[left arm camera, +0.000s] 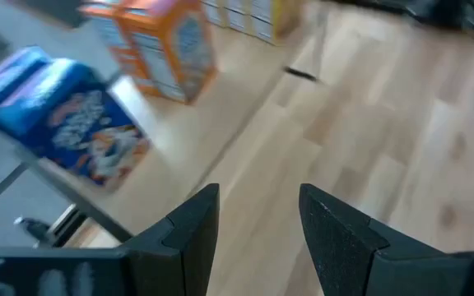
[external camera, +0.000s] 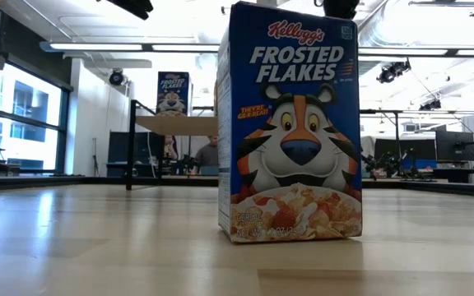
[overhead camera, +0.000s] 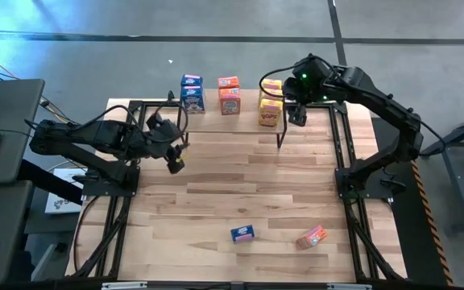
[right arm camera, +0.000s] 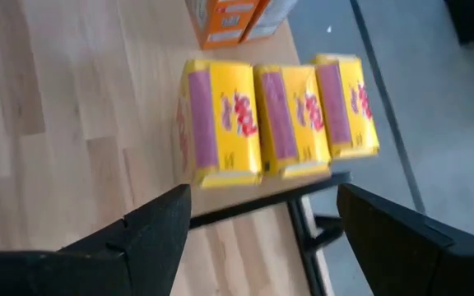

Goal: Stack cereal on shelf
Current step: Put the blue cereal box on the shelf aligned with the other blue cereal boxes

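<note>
The shelf (overhead camera: 240, 121) stands along the table's far edge. On it are blue cereal boxes (overhead camera: 192, 93), orange-red boxes (overhead camera: 229, 94) and three yellow boxes (right arm camera: 274, 119) in a row near its right end. One blue box (overhead camera: 242, 234) stands upright on the tabletop near the front edge and fills the low view (external camera: 290, 123). An orange-red box (overhead camera: 312, 237) lies to its right. My right gripper (right arm camera: 263, 193) is open and empty, just above and beside the yellow boxes (overhead camera: 271, 105). My left gripper (left arm camera: 257, 197) is open and empty, over the table in front of the shelf's left end (overhead camera: 176, 157).
The shelf's thin black legs (overhead camera: 279, 138) stand on the slatted tabletop (overhead camera: 240, 181), whose middle lies bare between the shelf and the two loose boxes. Black arm frames run along both table sides. A person sits in the room far behind the shelf (external camera: 211, 156).
</note>
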